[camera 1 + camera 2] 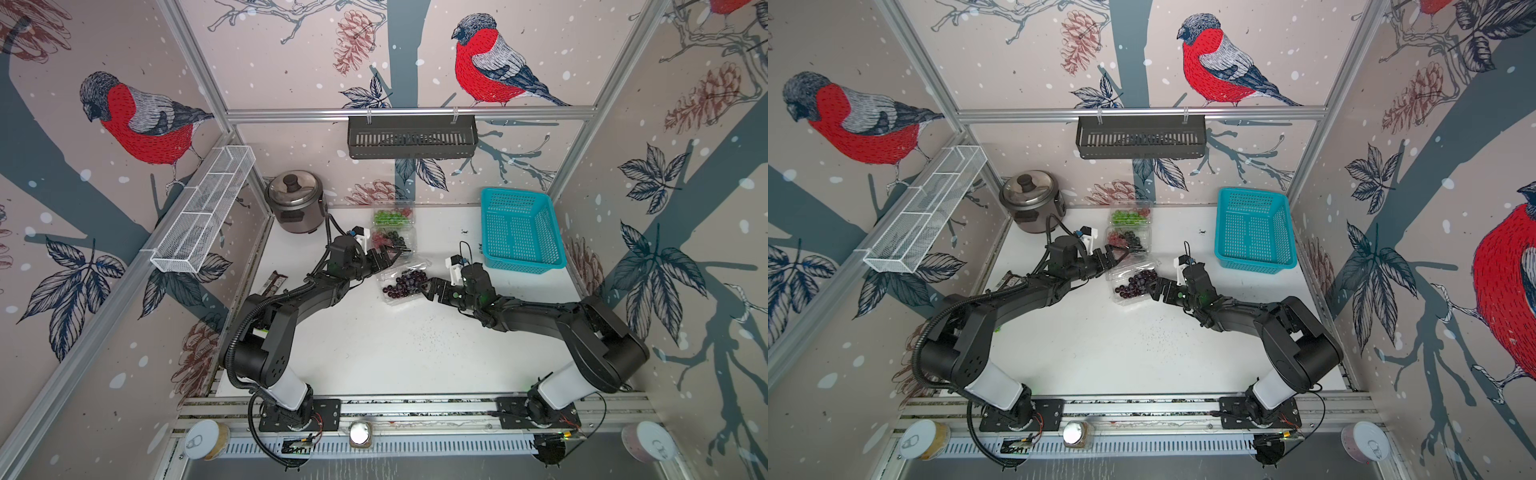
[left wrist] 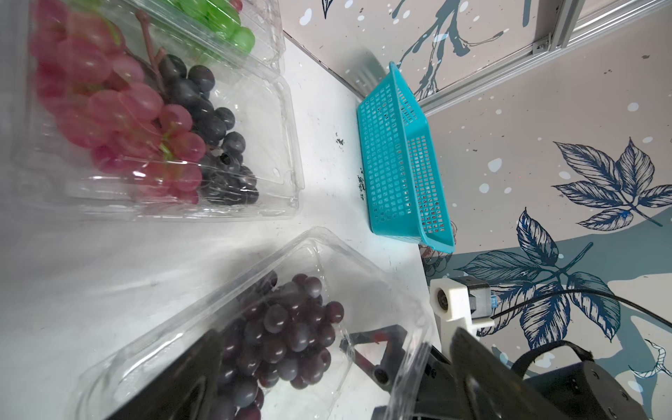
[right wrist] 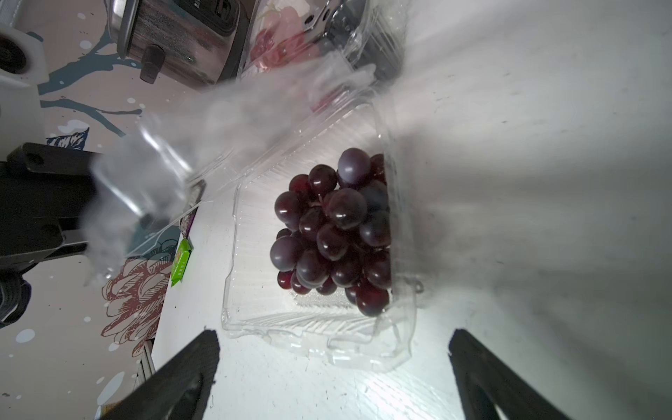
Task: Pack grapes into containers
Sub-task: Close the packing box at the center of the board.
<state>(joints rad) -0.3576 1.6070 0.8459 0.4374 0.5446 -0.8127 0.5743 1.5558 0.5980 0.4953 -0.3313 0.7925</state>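
My right end effector (image 3: 334,338) spread; open container (image 3: 227,291) of dark grapes (image 3: 334,232) just ahead. Left end effector (image 1: 392,253) spread at its far edge. Open desk (image 1: 374,353) behind.

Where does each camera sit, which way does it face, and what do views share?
Top views: overhead at the front, looking down toward the back wall; left arm and right arm show whole.
Left wrist: on the left arm, facing the turquoise basket past the red-and-black-grape clamshell; left fingers show.
Right wrist: on the right arm, facing the open clamshell; both right fingers show.
Shared: dark purple grapes, in every view.
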